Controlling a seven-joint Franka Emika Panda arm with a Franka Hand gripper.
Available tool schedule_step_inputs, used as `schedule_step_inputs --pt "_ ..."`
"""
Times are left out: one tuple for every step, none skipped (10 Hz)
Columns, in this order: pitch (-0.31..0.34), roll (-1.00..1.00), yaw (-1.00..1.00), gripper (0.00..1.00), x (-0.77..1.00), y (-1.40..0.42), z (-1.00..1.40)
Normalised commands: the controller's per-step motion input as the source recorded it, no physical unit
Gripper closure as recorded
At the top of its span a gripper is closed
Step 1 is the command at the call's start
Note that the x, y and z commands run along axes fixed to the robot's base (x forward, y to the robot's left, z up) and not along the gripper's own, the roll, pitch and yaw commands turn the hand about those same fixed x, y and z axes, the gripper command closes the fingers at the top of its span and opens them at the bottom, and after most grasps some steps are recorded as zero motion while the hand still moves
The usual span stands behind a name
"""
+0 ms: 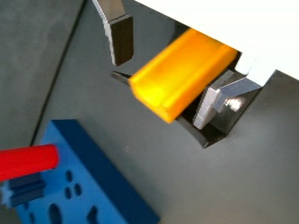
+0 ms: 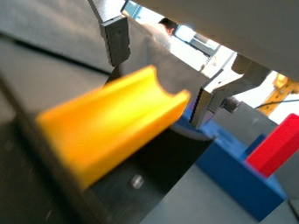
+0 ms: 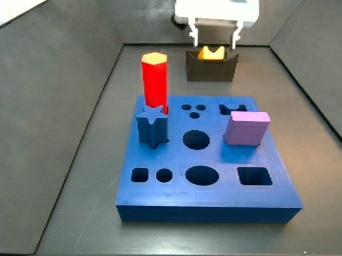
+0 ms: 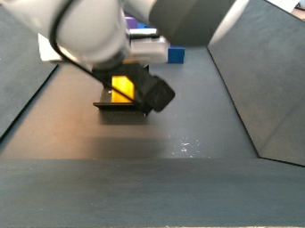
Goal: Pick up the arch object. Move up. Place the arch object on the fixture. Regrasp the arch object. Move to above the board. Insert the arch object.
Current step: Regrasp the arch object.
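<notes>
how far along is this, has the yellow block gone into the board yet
Not yet. Done, by the look of it: the yellow arch block has been picked up and brought to the dark fixture, where it sits in the cradle. In hand: the claw is at the fixture with its fingers on either side of the block; whether they grip it is unclear. Left: carrying it above the blue board and inserting it.

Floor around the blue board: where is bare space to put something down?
Bare floor lies between the board and both side walls. Crowded: the fixture holding the arch object, with the gripper above it.
</notes>
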Motion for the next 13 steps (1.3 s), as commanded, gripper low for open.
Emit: schedule_step_inputs --pt "0.028 0.02 0.01 0.00 -0.04 0.01 1.00" --pt "0.034 0.03 0.00 0.00 -0.04 0.01 0.91" --pt "0.044 0.04 0.00 0.00 -0.04 0.00 0.67" --pt "0.053 0.05 -0.01 0.00 -0.03 0.00 0.48" --pt "0.055 0.05 -0.01 0.00 -0.03 0.00 0.35" --pt "0.031 1.00 0.02 0.00 -0.11 -0.88 0.90" --pt "0.032 1.00 0.02 0.00 -0.11 -0.87 0.83" --pt "0.021 1.00 0.02 0.00 -0.11 -0.73 0.67" --pt "0.013 1.00 0.02 0.00 -0.11 -0.58 0.48" --pt "0.008 1.00 0.02 0.00 -0.09 -0.35 0.19" --pt "0.006 1.00 0.02 0.00 -0.05 -0.18 0.04" --pt "0.008 1.00 0.02 0.00 -0.02 -0.03 0.04" --pt "0.009 1.00 0.02 0.00 -0.02 -0.03 0.04"
